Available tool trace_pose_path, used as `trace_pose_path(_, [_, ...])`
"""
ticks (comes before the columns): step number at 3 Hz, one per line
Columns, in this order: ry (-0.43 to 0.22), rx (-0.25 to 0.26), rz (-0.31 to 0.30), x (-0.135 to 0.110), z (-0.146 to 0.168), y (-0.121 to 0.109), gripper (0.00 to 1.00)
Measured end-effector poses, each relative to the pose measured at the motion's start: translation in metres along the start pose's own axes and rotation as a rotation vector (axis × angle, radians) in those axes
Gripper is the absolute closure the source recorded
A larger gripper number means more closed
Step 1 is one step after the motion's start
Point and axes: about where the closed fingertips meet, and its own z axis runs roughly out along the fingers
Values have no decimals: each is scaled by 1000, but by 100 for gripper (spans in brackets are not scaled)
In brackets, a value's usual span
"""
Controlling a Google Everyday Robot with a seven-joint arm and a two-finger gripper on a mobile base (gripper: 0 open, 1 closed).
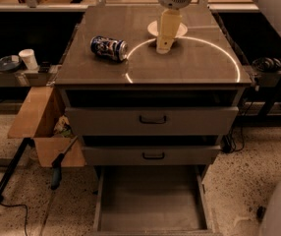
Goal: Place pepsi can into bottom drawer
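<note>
end effector (163,48): pointing down over surface (199,68), right of pepsi can (109,48)
grip: cannot tell
bottom drawer (150,205): open

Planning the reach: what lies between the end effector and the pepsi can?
In the camera view, only bare cabinet top separates the end effector, hanging before the white bowl, from the pepsi can.
</note>
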Motion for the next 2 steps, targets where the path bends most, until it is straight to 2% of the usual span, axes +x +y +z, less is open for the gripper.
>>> trace_pose_path(1, [-21,-12,-22,-12,28,-25,0])
trace_pose_path(2, [-36,-10,-29,-23,39,-43,0])
